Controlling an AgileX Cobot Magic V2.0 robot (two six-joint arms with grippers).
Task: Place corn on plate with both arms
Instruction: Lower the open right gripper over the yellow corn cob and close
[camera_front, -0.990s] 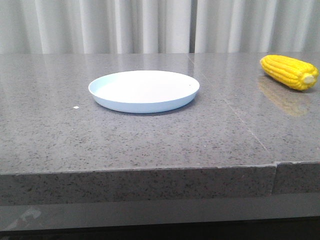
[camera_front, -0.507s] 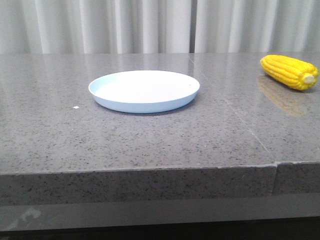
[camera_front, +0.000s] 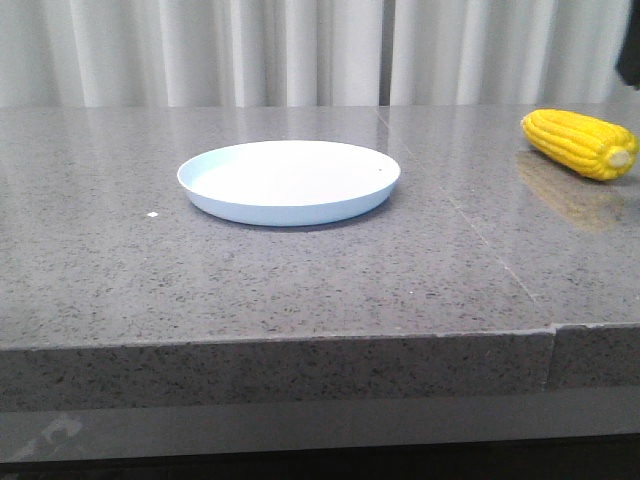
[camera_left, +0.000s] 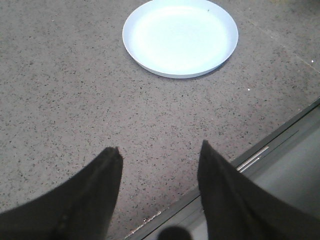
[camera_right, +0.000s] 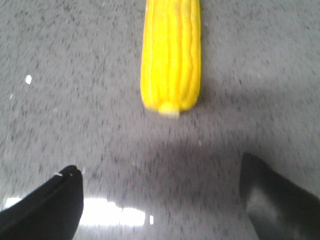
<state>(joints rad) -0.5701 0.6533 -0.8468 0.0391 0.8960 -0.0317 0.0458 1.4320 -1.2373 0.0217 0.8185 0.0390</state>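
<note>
Clearly the right gripper (camera_right: 160, 195) has its dark fingers (camera_right: 47, 205) spread wide and empty, pointing at the pale stub end of the bright yellow tapered corn cob (camera_right: 171, 52), which lies just beyond them on the speckled grey stone tabletop (camera_front: 300, 280). Judged from that end-on line-up, the fingers would close across the cob's width — no turn looks needed. The left gripper (camera_left: 159, 155) hangs with fingers (camera_left: 97, 185) parted too, holding nothing, well above the tabletop. Well apart from the corn sits the round pale blue-white plate (camera_front: 215, 205) — bare, mid-tabletop.
</note>
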